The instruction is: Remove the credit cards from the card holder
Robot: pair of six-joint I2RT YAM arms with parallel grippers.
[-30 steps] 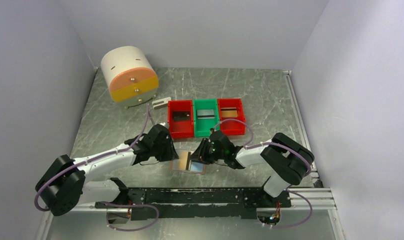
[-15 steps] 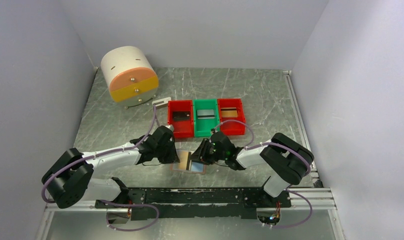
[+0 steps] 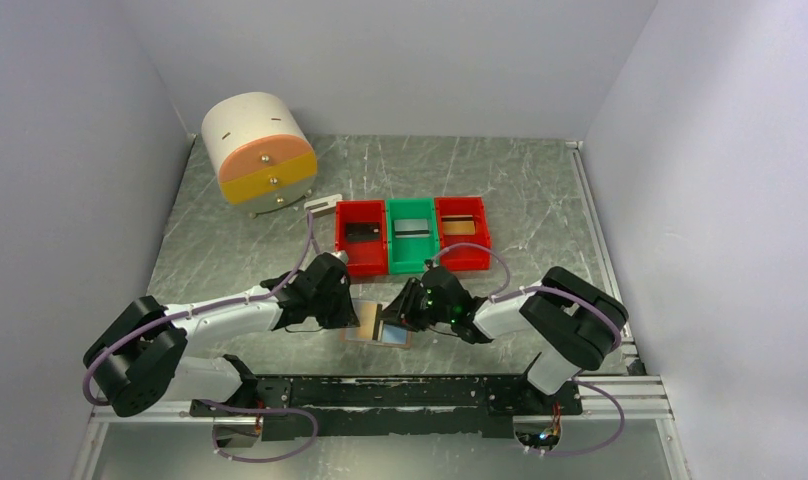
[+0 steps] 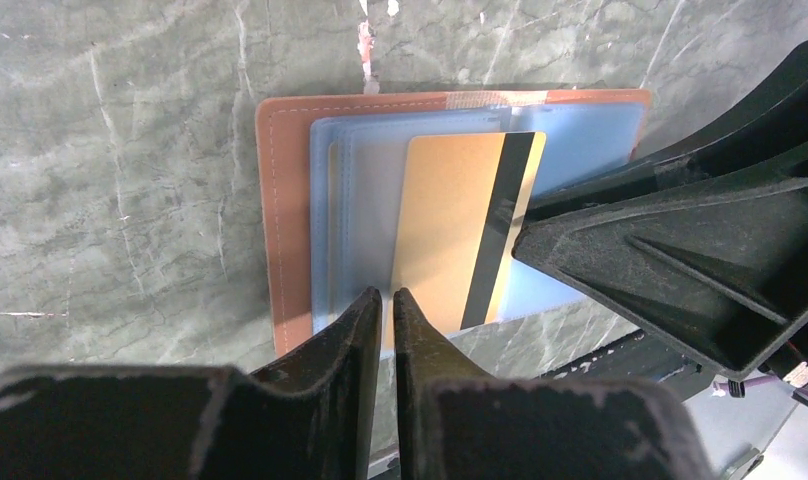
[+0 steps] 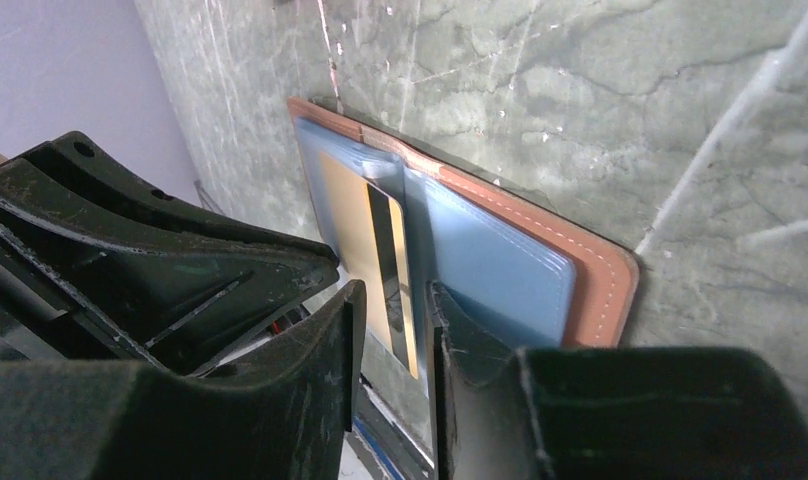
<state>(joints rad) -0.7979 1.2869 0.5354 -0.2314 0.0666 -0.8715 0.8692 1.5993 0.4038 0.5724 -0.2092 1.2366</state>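
On the near middle of the table (image 3: 540, 190), in the top view, the open card holder (image 3: 379, 328) is laid flat between the left gripper (image 3: 351, 312) and the right gripper (image 3: 394, 316). Beyond it, a black card (image 3: 362, 231) is held in the left red bin (image 3: 361, 263), a grey-white card (image 3: 412, 227) in the green bin (image 3: 411, 263) and a gold-brown card (image 3: 458, 226) in the right red bin (image 3: 463, 259).

In the left wrist view, a gold card (image 4: 445, 220) with a black stripe is seen on the holder's pale blue pockets. The left gripper's jaws are closed on nothing, their tips at the card's edge.

In the right wrist view, the right gripper's jaws are parted above the card's end, with nothing clamped.
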